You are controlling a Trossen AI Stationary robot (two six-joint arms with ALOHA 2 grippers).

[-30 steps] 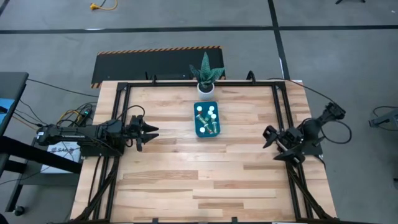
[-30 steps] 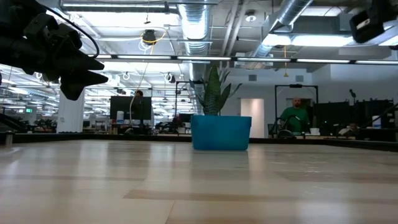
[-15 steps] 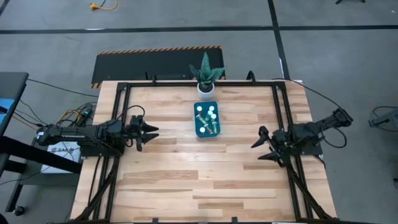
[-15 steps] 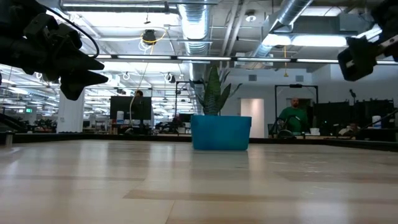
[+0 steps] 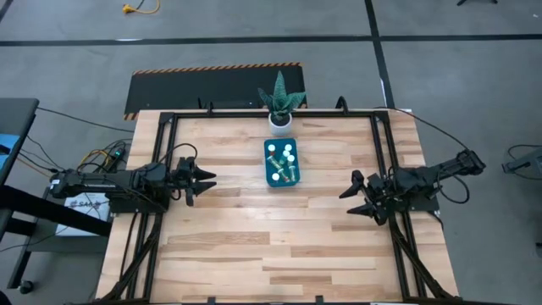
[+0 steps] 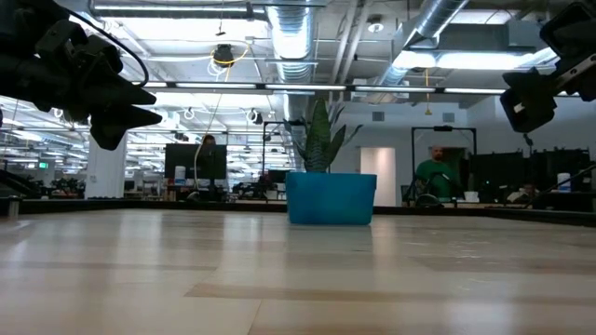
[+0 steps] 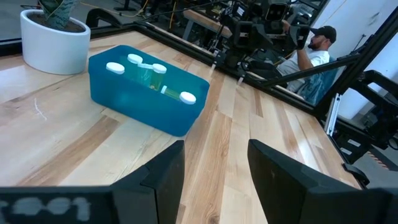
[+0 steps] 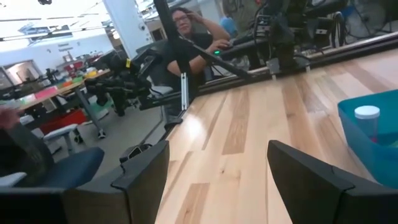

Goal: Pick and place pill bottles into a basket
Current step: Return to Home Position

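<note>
The teal-blue basket (image 5: 281, 163) stands on the table's far middle and holds several white-capped pill bottles (image 5: 285, 161); they also show in the left wrist view (image 7: 143, 68). My left gripper (image 5: 209, 178) is open and empty at the table's left, pointing toward the basket. My right gripper (image 5: 357, 195) is open and empty at the table's right, above the wood. In the low view the basket (image 6: 331, 197) stands between both arms.
A white pot with a green spiky plant (image 5: 280, 106) stands just beyond the basket at the far edge. A black frame (image 5: 169, 127) runs along the table's sides. People sit beyond the table (image 8: 199, 31). Bare wood lies on the near half (image 5: 271, 246).
My right gripper has swung from the table's right edge toward the table's middle and turned to point left across the table, coming lower. My left arm and the basket have kept still.
</note>
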